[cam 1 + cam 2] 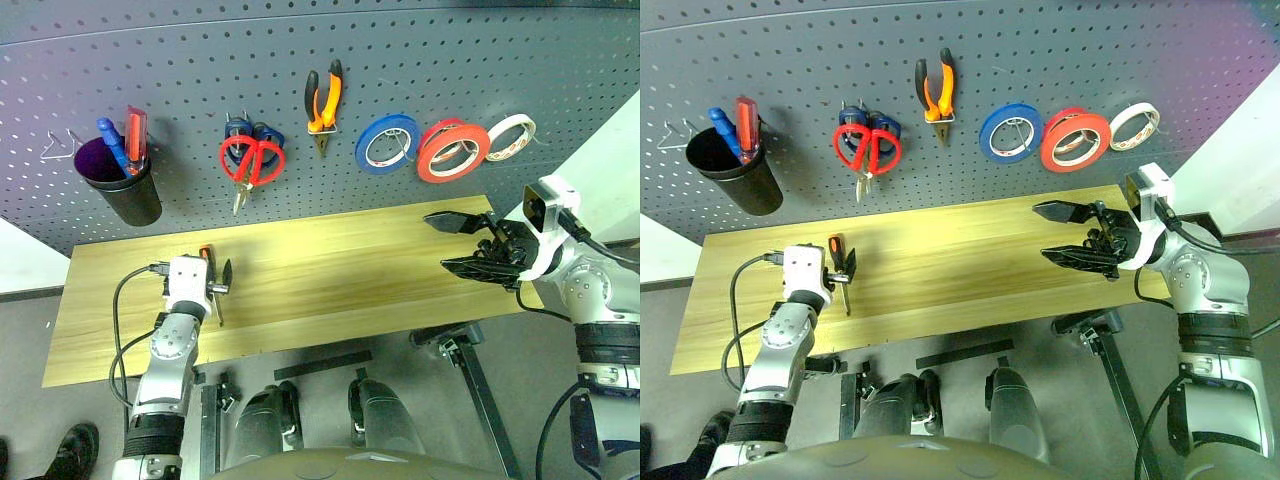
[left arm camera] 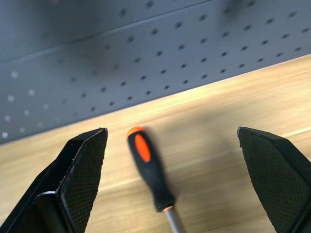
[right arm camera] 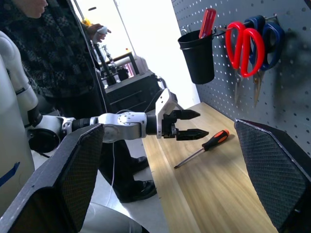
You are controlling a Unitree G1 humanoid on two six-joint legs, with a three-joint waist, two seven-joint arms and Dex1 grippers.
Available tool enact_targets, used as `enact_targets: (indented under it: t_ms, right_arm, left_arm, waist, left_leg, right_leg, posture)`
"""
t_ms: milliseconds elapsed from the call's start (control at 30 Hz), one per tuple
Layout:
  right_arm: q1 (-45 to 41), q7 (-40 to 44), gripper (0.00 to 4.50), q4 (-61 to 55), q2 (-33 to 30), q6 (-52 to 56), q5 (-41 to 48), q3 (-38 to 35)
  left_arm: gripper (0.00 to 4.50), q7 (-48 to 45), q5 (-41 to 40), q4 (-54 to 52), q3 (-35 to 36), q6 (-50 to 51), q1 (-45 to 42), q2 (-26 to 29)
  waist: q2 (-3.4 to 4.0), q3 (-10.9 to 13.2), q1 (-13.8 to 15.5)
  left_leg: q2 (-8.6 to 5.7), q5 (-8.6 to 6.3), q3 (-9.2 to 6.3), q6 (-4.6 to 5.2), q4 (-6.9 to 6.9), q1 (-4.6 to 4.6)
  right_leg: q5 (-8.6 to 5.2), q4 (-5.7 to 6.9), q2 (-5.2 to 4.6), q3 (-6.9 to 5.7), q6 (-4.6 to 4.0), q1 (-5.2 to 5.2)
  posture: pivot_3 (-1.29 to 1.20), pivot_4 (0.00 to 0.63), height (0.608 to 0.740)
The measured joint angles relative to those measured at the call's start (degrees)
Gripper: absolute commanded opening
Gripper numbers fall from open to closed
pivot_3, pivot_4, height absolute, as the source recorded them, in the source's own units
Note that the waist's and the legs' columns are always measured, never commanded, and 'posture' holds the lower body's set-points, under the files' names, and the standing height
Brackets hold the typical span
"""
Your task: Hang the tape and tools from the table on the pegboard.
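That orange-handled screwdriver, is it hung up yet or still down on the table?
Still down: the screwdriver lies flat on the table.

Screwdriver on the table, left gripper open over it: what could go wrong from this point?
The screwdriver lies flat on the table, nearer one finger of the open left gripper than the other. A close from here might push or roll the slim handle instead of pinching it. The fingertips sit low over the wood and could scrape it. On the pegboard, the black cup already holds tools, so placing it there may be tight.
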Motion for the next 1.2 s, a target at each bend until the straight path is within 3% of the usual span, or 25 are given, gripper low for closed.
enact_targets:
  t_ms: [433,600,867,1200]
  right_arm:
    - [0.02,-0.56,4.50,0.02,0.23,-0.56,-0.01,-0.22]
    - [0.02,-0.68,4.50,0.04,0.19,-0.51,-0.07,-0.22]
    - [0.02,-0.86,4.50,0.53,0.17,-0.49,-0.49,-0.22]
    - [0.02,-0.93,4.50,0.66,0.15,-0.30,-0.93,-0.20]
  left_arm:
    - [4.47,3.20,-1.33,10.23,2.66,9.38,-12.00,0.92]
    - [4.47,6.93,-1.06,8.22,3.10,19.66,-14.45,-0.40]
    - [4.47,12.08,-2.01,0.76,4.29,36.12,-14.19,-5.02]
    - [4.47,15.49,-2.44,2.76,7.01,43.45,-19.18,-4.37]
  waist:
    - [-0.01,0.01,0.15]
    - [-0.01,0.01,0.02]
    - [-0.04,0.03,0.33]
    - [-0.06,0.04,0.35]
  left_leg:
    - [-0.05,0.01,0.01,0.06,0.00,-0.01]
    - [-0.08,-0.02,0.08,0.14,0.00,-0.01]
    - [-0.08,-0.03,0.08,0.15,0.05,-0.01]
    - [-0.09,-0.03,0.08,0.14,0.06,-0.01]
  right_leg:
    - [0.02,0.02,-0.40,-0.65,0.02,0.01]
    - [0.02,0.02,-0.85,-1.51,0.03,0.05]
    - [0.05,0.03,-0.90,-1.67,0.08,0.12]
    - [0.06,0.03,-0.90,-1.69,0.09,0.12]
  posture:
    - [-0.27,0.241,0.740]
    - [-0.27,0.246,0.740]
    - [-0.27,0.251,0.740]
    - [-0.27,0.257,0.740]
